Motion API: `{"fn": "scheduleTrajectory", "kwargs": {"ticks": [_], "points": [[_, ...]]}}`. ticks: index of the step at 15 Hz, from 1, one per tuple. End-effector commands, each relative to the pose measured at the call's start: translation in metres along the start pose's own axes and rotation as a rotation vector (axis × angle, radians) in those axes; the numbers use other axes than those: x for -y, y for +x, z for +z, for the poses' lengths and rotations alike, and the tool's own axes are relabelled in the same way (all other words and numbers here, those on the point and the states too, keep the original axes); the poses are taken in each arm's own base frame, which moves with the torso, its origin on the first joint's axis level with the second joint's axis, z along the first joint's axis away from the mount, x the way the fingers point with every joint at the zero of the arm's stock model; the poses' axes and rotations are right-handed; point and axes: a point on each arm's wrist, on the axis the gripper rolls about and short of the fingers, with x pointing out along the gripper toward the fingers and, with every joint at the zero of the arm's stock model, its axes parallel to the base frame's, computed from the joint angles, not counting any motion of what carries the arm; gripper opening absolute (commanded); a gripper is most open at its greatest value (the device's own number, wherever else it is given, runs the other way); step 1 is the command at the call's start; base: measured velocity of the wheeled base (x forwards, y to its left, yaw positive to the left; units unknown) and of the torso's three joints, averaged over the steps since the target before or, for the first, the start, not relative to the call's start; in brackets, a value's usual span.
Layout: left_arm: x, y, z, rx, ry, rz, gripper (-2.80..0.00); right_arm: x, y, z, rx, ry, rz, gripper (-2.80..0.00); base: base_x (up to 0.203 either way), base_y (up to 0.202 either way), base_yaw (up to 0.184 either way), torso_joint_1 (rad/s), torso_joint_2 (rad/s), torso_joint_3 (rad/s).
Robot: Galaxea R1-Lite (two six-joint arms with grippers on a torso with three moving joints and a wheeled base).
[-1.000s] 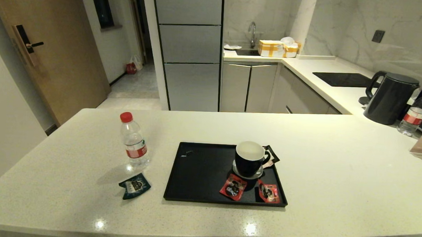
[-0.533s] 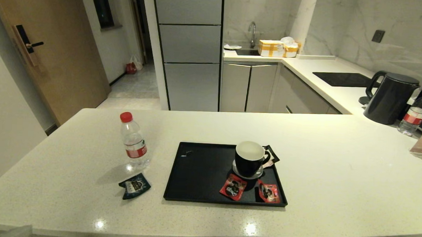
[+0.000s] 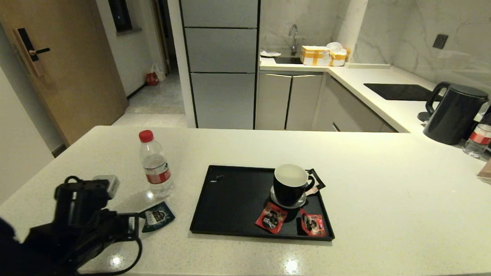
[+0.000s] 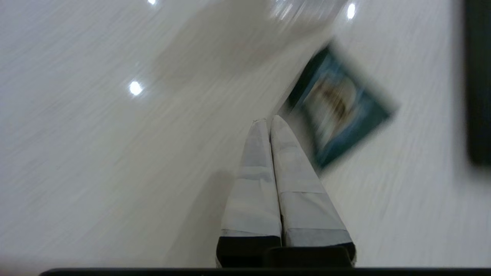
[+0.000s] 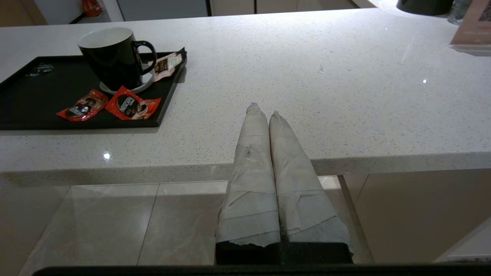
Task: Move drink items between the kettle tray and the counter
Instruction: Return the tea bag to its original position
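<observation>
- The left gripper (image 4: 268,122) hangs low over the counter (image 3: 391,210), just beside the teal sachet (image 3: 157,216). Its two fingers are pressed together with nothing between them.
- The sachet lies flat on the counter, near the tray (image 3: 230,203) but off it. The water bottle (image 3: 155,164) stands upright just behind the sachet.
- The job now looks like picking up the sachet. The fingers need to spread first, then come down on either side of one edge, because it lies so flat.
- The arm should stay clear of the bottle, or it may tip.
- The right gripper (image 5: 262,109) waits above counter height at the front edge, pinched together and holding nothing.
</observation>
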Motion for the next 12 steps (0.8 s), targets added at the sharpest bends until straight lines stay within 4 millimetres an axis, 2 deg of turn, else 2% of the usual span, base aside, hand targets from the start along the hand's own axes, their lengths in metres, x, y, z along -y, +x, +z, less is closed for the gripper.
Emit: {"fn": "scheduleTrajectory", "kwargs": {"ticks": [1,2,4,6,11,12], "points": [[0.023,0.034,-0.014,0.02,-0.005,0.005,-2.77,0.0,0.0,0.0,-0.001,0.0,0.0,-2.8,0.0,0.0,0.0,0.0,0.0,0.0],[0.027,0.038,-0.004,0.054,-0.053,-0.006,0.0,0.0,0.0,0.0,-0.001,0.0,0.0,-2.8,0.0,0.0,0.0,0.0,0.0,0.0],[0.032,0.037,0.012,-0.023,-0.116,0.003,0.0,0.0,0.0,0.0,-0.001,0.0,0.0,-2.8,0.0,0.0,0.0,0.0,0.0,0.0],[0.04,0.025,0.035,-0.061,-0.198,-0.01,0.0,0.0,0.0,0.0,-0.001,0.0,0.0,-2.8,0.0,0.0,0.0,0.0,0.0,0.0],[0.039,0.021,0.036,-0.067,-0.2,0.023,0.0,0.0,0.0,0.0,-0.001,0.0,0.0,-2.8,0.0,0.0,0.0,0.0,0.0,0.0],[0.036,0.014,0.036,-0.088,-0.2,0.049,0.0,0.0,0.0,0.0,-0.001,0.0,0.0,-2.8,0.0,0.0,0.0,0.0,0.0,0.0]]}}
